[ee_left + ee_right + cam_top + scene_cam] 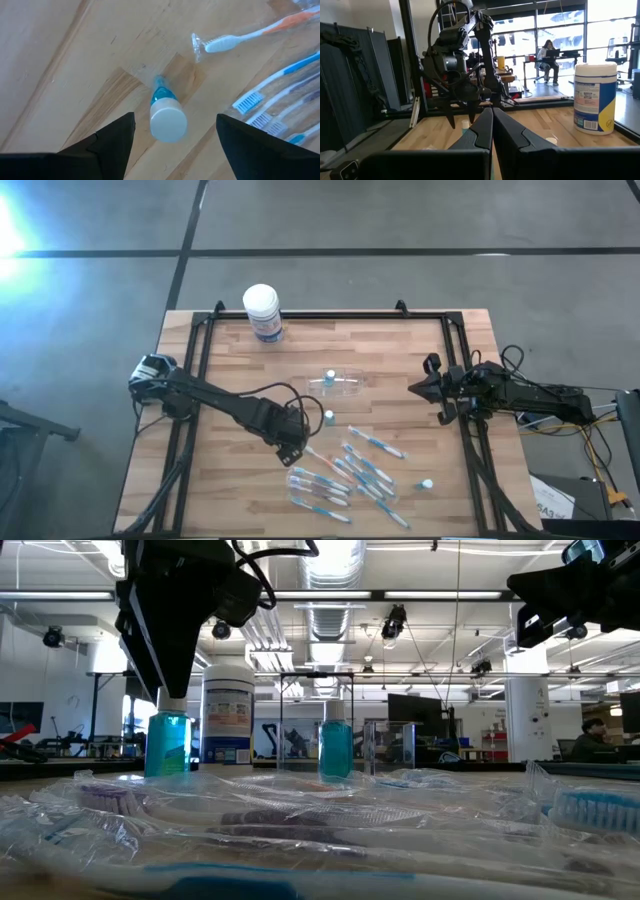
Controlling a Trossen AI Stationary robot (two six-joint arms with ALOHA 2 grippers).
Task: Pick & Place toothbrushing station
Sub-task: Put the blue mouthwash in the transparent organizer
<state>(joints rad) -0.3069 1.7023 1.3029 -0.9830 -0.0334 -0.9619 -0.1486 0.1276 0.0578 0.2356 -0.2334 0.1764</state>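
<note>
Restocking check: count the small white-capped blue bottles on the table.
4. First bottle beside the clear cup; second bottle just in front of it; third bottle at the open left gripper; fourth bottle right of the toothbrushes. More may be hidden.

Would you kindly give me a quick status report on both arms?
Left gripper open above small white-capped bottle, not gripping. Right gripper shut, waiting at table edge. Nothing in the way.

A small capped bottle [167,117] stands on the table [60,65] between my left fingers [110,142]; toothbrushes [280,95] lie just beside it.
</note>
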